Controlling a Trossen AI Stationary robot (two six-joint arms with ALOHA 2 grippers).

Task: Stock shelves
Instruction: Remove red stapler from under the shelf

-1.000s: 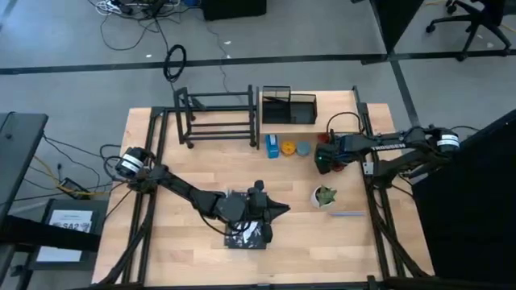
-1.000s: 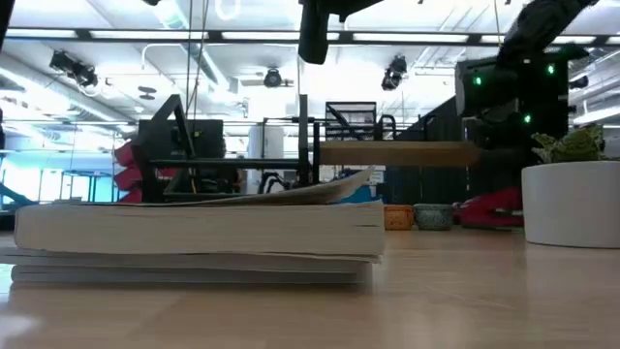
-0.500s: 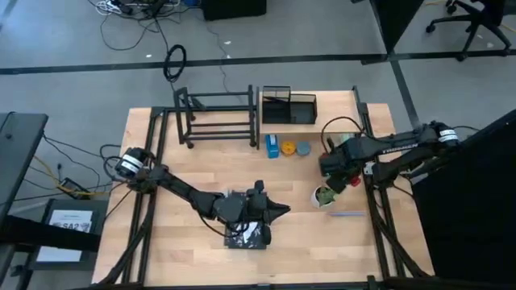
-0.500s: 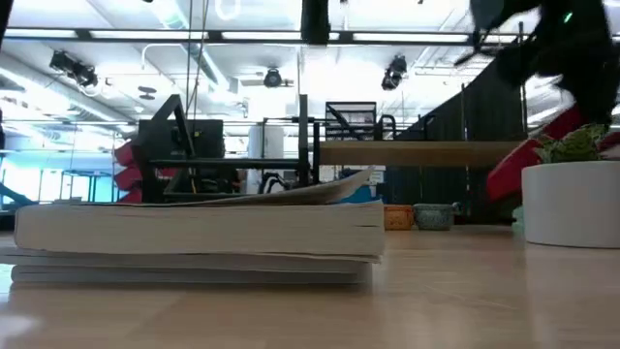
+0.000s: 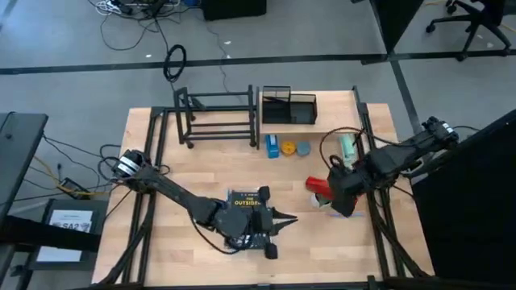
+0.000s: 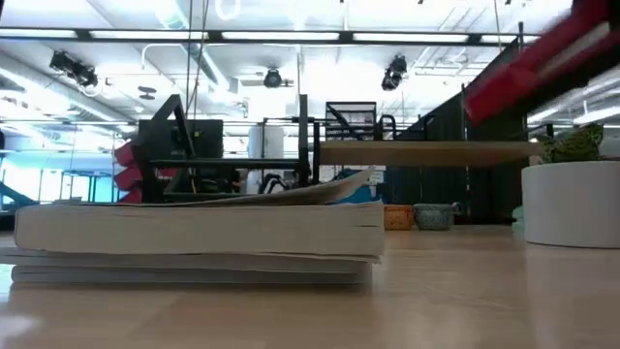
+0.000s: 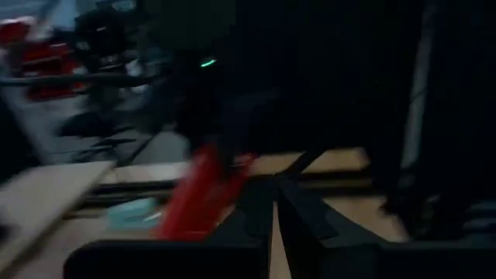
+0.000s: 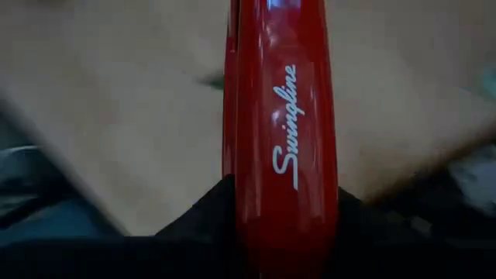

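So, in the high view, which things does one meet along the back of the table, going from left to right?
Black metal-tube rack → black mesh organizer box → small blue box → orange item → grey round item → pale green bottle.

Shelves: two, a black tube rack (image 5: 216, 118) and a wooden plank shelf (image 6: 426, 153)
Mesh organizers: one (image 5: 289, 107)
Books: two (image 5: 246, 211)
Red staplers: one (image 5: 320, 188)
Potted plants: one (image 6: 572, 199)
Small items by the organizer: three (image 5: 288, 148)
Robot arms: two
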